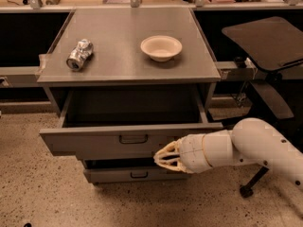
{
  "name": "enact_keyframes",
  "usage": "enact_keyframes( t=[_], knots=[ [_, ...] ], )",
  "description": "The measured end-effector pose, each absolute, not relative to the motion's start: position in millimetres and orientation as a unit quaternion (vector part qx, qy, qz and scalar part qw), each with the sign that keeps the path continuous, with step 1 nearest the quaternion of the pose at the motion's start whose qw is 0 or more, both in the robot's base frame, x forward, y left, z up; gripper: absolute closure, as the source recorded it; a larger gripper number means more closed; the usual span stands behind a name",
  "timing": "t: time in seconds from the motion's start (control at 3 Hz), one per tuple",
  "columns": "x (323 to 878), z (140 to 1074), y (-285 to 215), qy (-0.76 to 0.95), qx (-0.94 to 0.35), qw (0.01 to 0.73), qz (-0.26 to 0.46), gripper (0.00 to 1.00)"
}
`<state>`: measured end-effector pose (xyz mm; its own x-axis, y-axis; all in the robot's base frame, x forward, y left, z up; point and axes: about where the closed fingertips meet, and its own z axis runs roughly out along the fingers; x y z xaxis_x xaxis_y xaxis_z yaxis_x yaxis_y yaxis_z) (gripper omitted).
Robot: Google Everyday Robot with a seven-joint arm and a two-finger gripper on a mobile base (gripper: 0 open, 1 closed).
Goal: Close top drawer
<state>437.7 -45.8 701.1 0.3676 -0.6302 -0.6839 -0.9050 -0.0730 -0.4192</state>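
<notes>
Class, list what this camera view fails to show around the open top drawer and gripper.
Camera view:
The top drawer: its floor hidden behind its own front panel, the rest shadowed.
The gripper, low at that front's right: overlap hides whether they touch.
The lower drawer: top edge covered by the top drawer.
</notes>
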Motion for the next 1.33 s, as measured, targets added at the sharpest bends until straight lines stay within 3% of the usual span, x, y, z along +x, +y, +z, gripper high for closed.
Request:
enact_keyframes(
  t=[0.33, 0.67, 1.33],
  knots=[
    [446.5, 626.3, -46.5, 0.586, -0.669, 0.406, 0.212, 1.00],
    [468.5, 563.2, -41.8, 0.609, -0.623, 0.424, 0.246, 1.00],
    [530.3, 527.5, -1.5, 0.567, -0.606, 0.479, 0.287, 1.00]
  ],
)
